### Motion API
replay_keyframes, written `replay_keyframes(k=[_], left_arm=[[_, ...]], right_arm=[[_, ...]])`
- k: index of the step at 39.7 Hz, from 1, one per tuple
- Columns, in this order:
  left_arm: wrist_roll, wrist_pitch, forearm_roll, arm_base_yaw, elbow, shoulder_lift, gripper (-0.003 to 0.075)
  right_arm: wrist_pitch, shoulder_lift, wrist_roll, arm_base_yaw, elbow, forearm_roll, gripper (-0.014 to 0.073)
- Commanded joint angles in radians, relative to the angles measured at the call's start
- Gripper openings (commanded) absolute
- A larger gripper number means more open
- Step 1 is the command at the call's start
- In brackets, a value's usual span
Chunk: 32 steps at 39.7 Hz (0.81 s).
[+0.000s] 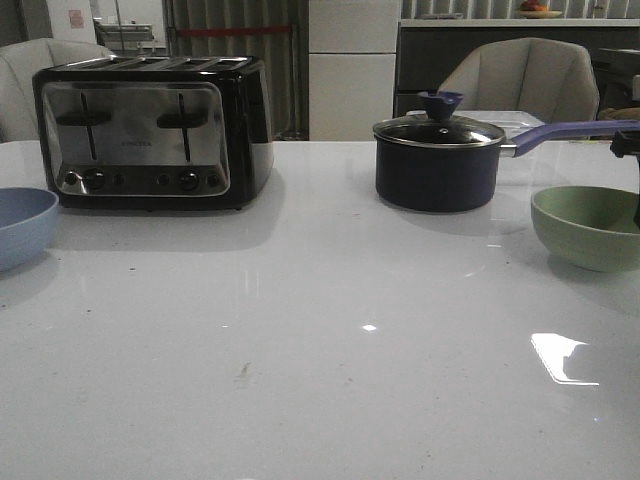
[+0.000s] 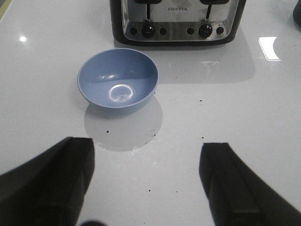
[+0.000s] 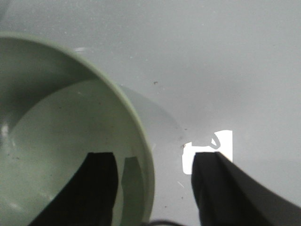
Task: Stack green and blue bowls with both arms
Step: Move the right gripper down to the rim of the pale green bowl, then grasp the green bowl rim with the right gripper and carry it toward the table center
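Surface: we see a glossy white top filling the lower part of the front frame, with light glints at lower right.
Blue bowl: it sits upright at the far left edge of the front frame, cut off by the border, just beside the toaster's lower left corner.
Green bowl: it stands upright at the right edge, near the saucepan, well apart from the blue one.
Toaster: black and chrome, upper left.
Saucepan: dark, glass-lidded, right of centre, its purple handle reaching toward the right border.
Left gripper: we find its fingers spread wide above bare surface, the blue bowl beyond them, untouched.
Right gripper: its fingers are spread and straddle the green bowl's rim, one inside and one outside; we cannot tell if they touch it.
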State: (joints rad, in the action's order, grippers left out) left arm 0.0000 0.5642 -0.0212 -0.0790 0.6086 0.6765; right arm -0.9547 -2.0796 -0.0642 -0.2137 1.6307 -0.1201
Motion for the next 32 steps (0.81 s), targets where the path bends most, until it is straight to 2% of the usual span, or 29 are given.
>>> replay_keyframes(k=[1, 10, 17, 27, 32], left_arm=[[-0.006, -0.079, -0.005, -0.001, 0.036, 0.002, 0.0531], [-0.006, -0.079, -0.005, -0.001, 0.036, 0.002, 0.0531], [-0.006, -0.079, -0.005, -0.001, 0.036, 0.002, 0.0531], [-0.006, -0.079, -0.005, -0.001, 0.036, 0.002, 0.0531], [-0.006, -0.079, -0.005, -0.001, 0.036, 0.002, 0.0531]], right_arm=[[0.014, 0.044, -0.029, -0.003, 0.042, -0.038, 0.0358], [0.044, 0.044, -0.029, -0.003, 0.042, -0.040, 0.0160], [0.041, 0.046, -0.029, -0.003, 0.042, -0.040, 0.0073], [0.011, 0.126, -0.030, 0.013, 0.041, -0.048, 0.0055], [0.015, 0.198, -0.064, 0.066, 0.040, -0.052, 0.0055]])
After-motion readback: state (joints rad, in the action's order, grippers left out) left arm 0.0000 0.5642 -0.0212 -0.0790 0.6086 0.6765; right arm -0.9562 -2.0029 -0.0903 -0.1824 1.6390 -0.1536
